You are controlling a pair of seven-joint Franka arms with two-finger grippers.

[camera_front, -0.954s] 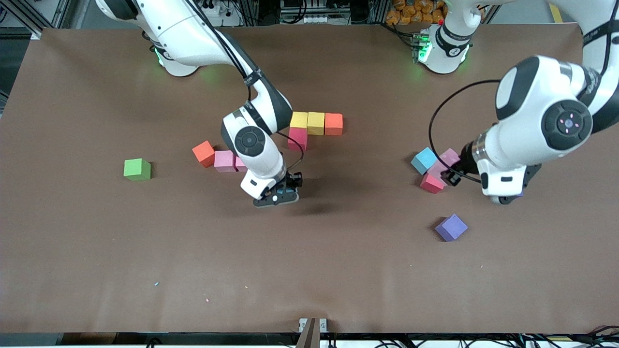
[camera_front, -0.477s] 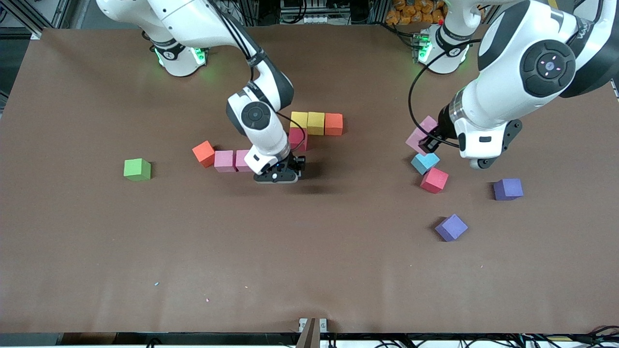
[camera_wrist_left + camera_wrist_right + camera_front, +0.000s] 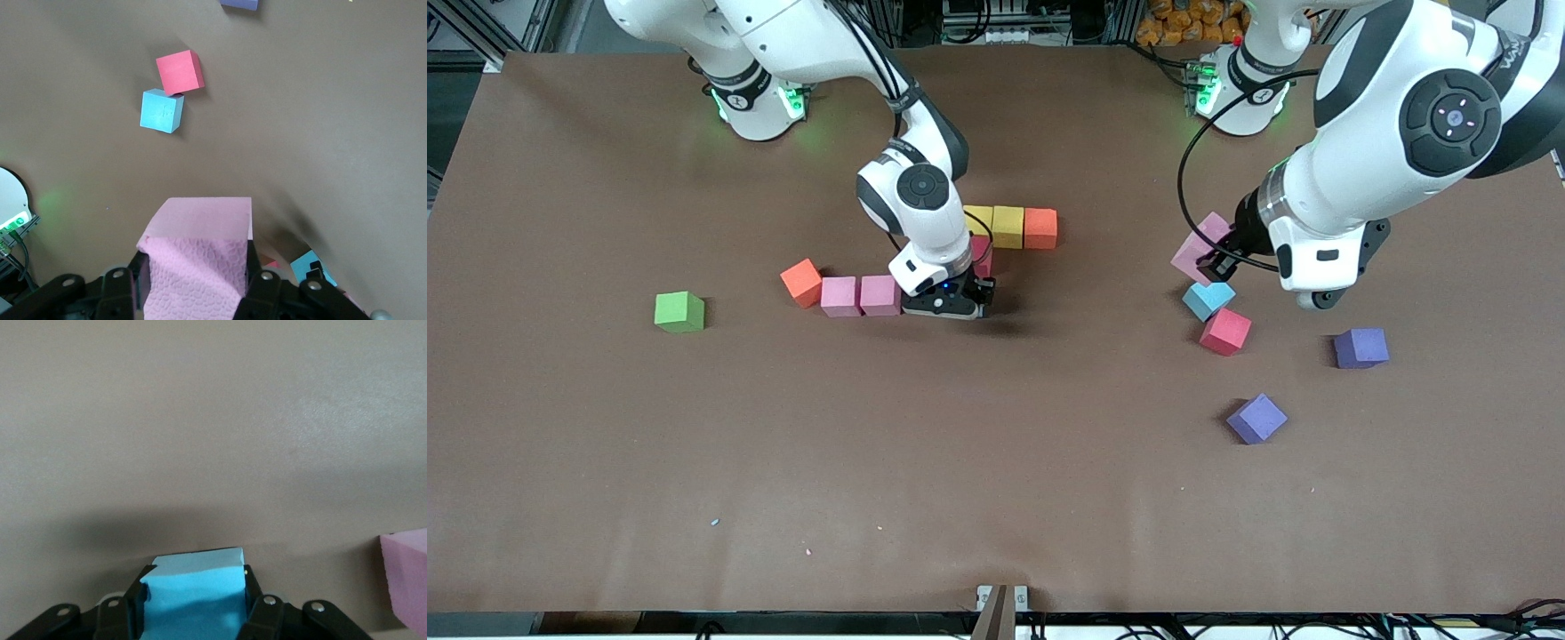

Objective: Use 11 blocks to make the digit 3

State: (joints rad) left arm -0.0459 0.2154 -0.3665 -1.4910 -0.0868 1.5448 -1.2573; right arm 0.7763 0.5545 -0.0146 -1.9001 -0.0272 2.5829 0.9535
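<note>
Nearest the front camera: a purple block point(image 3: 1256, 419), loose on the surface point(image 3: 996, 498) toward the left arm's end. A second purple block point(image 3: 1360, 348) lies a bit farther back, well apart from it.

Next back: a red block point(image 3: 1224, 332) and a light blue block point(image 3: 1208, 298), corner to corner. Both also show in the left wrist view: red point(image 3: 180, 72), light blue point(image 3: 161, 111).

Over those two, the left hand point(image 3: 1214, 264) is up in the air, pinching a pink block point(image 3: 1199, 246). Left wrist view shows the pink block point(image 3: 198, 260) clamped between both fingers point(image 3: 263, 287).

Toward the right arm's end: a green cube point(image 3: 679, 312), off on its own.

Mid-surface: the right hand point(image 3: 947, 307) is low over the surface, just beside a row of two pink blocks point(image 3: 861, 296) with a red-orange block point(image 3: 801, 283) at the row's end. Right wrist view: the hand is pinching a light blue block point(image 3: 193, 587), with the edge of a pink block just beside it.

Farthest: a bar of two yellow blocks point(image 3: 996, 224) plus an orange block point(image 3: 1040, 228), touching. A dark pink-red block point(image 3: 983, 254) sits against the bar's near side, partly hidden by the right arm.
</note>
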